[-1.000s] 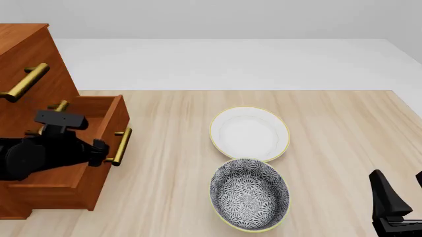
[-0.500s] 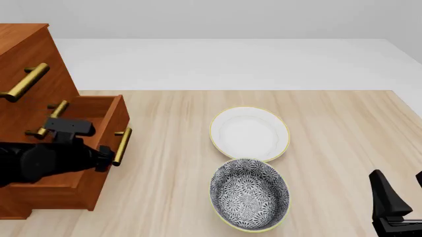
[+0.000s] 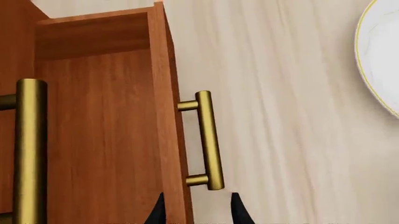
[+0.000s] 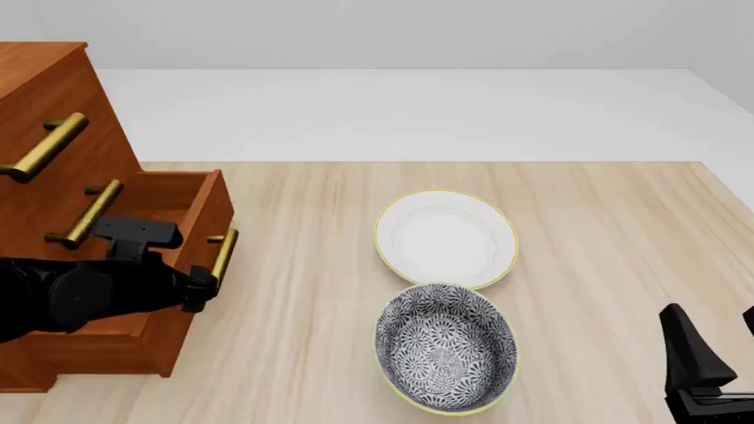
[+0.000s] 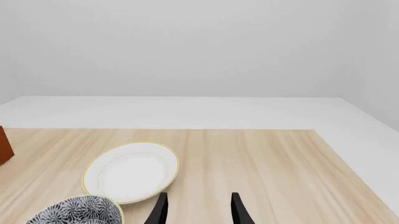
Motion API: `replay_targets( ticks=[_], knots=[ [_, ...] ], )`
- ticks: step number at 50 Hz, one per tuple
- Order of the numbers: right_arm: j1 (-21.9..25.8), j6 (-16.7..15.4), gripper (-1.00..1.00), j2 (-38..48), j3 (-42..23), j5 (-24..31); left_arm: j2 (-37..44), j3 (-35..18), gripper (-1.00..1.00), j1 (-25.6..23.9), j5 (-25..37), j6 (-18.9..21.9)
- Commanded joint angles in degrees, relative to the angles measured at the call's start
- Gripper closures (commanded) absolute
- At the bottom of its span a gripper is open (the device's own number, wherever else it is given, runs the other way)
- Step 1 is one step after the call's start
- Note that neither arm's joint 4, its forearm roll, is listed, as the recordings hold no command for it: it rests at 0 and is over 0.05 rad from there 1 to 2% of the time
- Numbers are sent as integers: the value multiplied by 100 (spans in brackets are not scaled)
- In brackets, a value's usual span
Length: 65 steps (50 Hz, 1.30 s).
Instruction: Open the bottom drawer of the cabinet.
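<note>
Left gripper (image 3: pixel 195 211) fingertips only visible; bottom drawer (image 4: pixel 177 231) front partly hidden.

- No text, label, brand, number or sign can be read in any view.
- The cabinet (image 4: pixel 48 115) and its bottom drawer (image 4: pixel 177 221), at the left of the front view, show plain wood and bare brass handles, with no lettering.
- The white plate (image 4: pixel 446 238) at the centre is blank apart from a thin yellow rim line.
- The bowl (image 4: pixel 446 346) below it carries only a dark floral pattern, no characters.
- The black arms carry no readable markings.
</note>
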Motion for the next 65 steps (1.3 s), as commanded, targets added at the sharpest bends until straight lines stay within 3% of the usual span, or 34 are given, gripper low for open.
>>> replay_targets(
  ticks=[1, 35, 37, 45, 57, 65],
  knots=[
    [0, 0, -100, 0, 0, 0, -143, -57, -100, -308, 100, -57],
    [0, 1, -100, 0, 0, 1, 634, -309, -100, -1522, -373, -445],
    [-1, 2, -100, 0, 0, 0, 725, -378, -100, -1828, -363, -519],
    [0, 0, -100, 0, 0, 0, 754, -446, -100, -2085, -382, -622],
    [0, 0, -100, 0, 0, 0, 604, -585, -100, -2349, -236, -697],
    [-1, -1, -100, 0, 0, 0, 354, -625, -100, -2198, -100, -528]
  ],
)
